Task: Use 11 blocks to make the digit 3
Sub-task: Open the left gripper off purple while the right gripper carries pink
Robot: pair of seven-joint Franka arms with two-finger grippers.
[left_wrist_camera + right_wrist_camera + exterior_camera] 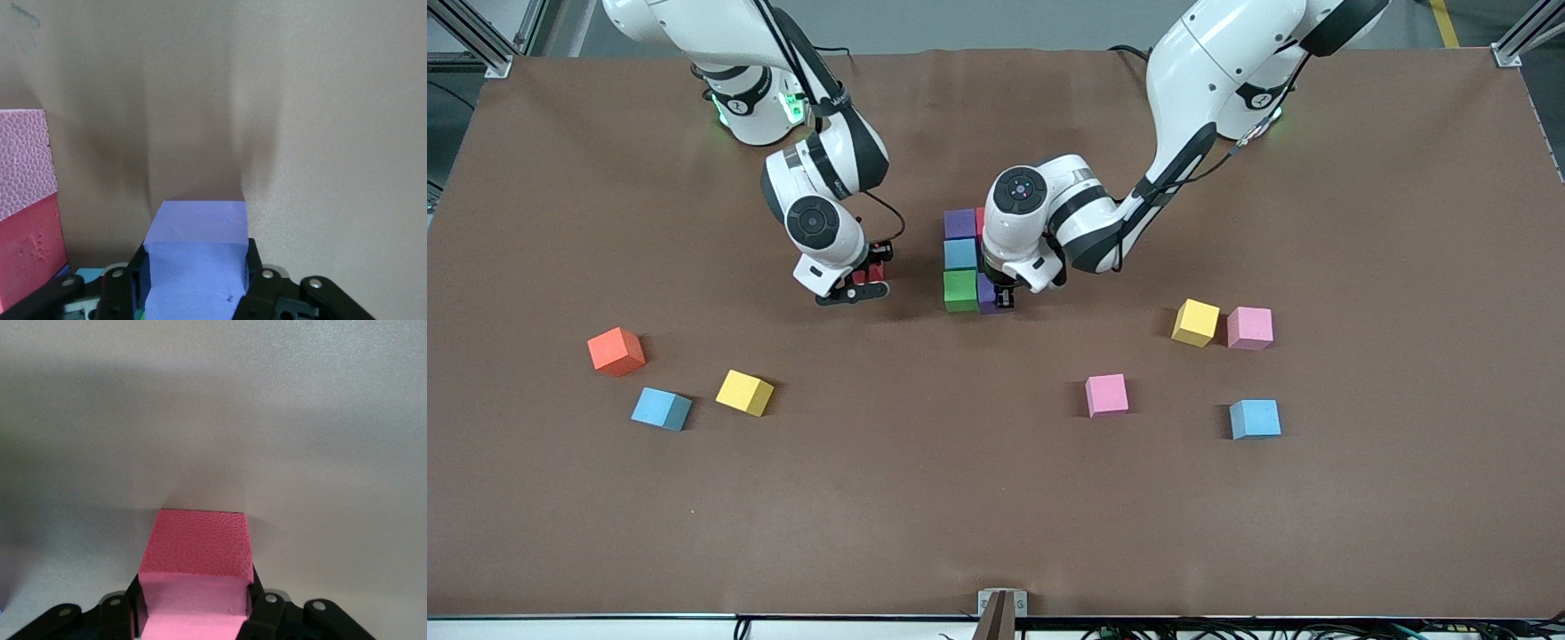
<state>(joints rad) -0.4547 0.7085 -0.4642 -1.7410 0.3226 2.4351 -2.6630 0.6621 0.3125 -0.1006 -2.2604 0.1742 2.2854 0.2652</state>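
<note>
Thirteen cubes show in the front view. Mid-frame, a column on the table (996, 533) runs toward the camera: a purple cube (959, 223), a light blue cube (960, 253), then a green cube (960, 290). A second purple cube (989, 302) touches the green one on the side toward the left arm's end. The left gripper (1000, 298) has its jaws closed on that second purple cube. A sliver of red (979, 220) shows beside the first purple cube.

The right gripper (863, 283), down low toward the right arm's end, is clamped on a red cube (869, 272).

In the lower half of the frame lie the loose cubes. Toward the right arm's end:
- an orange cube (615, 350)
- a blue cube (662, 408)
- a yellow cube (744, 392)

Toward the left arm's end:
- a pink cube (1106, 395)
- another yellow cube (1196, 322), close to another pink cube (1249, 327)
- another blue cube (1255, 418)

In the left wrist view, the fingers (257, 287) press the second purple cube (197, 260) from both sides. A pink and red block face (23, 220) is at the frame's edge.

In the right wrist view, the fingers (263, 607) hold the red cube (197, 573), which looks pinkish here.
</note>
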